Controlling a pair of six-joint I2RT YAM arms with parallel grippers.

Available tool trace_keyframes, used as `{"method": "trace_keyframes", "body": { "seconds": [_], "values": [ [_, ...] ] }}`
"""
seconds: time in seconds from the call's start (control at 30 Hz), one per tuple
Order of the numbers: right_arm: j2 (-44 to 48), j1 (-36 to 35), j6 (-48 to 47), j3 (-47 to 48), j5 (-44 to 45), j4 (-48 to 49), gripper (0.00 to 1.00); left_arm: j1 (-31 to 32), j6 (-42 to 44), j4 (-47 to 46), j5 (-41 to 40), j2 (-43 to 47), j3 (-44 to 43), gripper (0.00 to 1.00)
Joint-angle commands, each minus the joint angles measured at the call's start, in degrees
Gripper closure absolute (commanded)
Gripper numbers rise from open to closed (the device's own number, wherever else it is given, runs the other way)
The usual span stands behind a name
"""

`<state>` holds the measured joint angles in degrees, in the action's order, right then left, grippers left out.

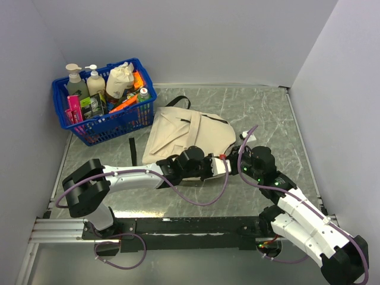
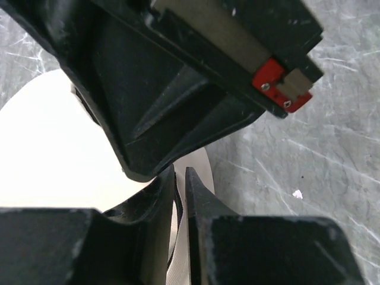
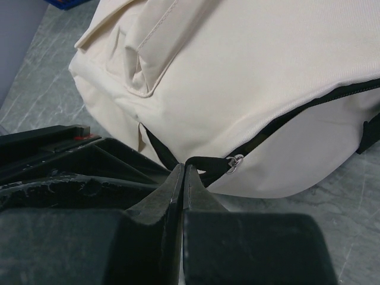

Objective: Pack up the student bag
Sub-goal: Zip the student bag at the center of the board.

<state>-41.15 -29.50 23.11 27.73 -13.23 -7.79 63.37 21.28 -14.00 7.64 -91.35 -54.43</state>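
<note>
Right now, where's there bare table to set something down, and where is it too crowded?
Free: the marble between the student bag and the right wall; a narrower strip between the left arm and the base rail. Crowded: around the blue basket, and the bag's near edge where both jaws meet.

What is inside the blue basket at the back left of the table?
The blue basket holds a greenish pump bottle, a white pump bottle, a cream cloth pouch, orange items and a pink pack. Anything lower down is covered by these.
</note>
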Motion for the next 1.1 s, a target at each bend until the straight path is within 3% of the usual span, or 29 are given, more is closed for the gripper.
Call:
{"method": "trace_keyframes", "body": {
  "seconds": [0.0, 0.33, 0.47, 0.57, 0.7, 1.07],
  "values": [
    [0.10, -0.47, 0.44, 1.45, -1.71, 3.13, 1.00, 1.13, -1.24, -4.19, 0.18, 0.47, 0.11, 0.81],
    [1.06, -0.47, 0.70, 1.37, 0.14, 2.26, 1.00, 2.19, -1.59, -4.37, 0.98, 0.56, 3.10, 0.79],
    [1.94, -0.39, 0.35, 1.28, 0.75, 1.29, 1.00, 2.46, -2.82, -7.52, -5.59, 1.52, 4.60, 0.79],
    [2.65, -0.39, 0.35, 1.10, 0.67, 1.11, 1.00, 2.63, -3.70, -9.46, -10.97, 3.19, 5.13, 0.76],
    [2.12, -0.30, 0.35, 1.28, 0.32, 1.03, 1.00, 3.86, -4.58, -6.76, -11.16, 4.78, 3.90, 0.65],
    [2.39, -0.39, 0.53, 1.45, -0.48, 1.29, 1.00, 5.53, -1.77, -7.27, -13.44, 4.96, 6.00, 0.60]
  ]
}}
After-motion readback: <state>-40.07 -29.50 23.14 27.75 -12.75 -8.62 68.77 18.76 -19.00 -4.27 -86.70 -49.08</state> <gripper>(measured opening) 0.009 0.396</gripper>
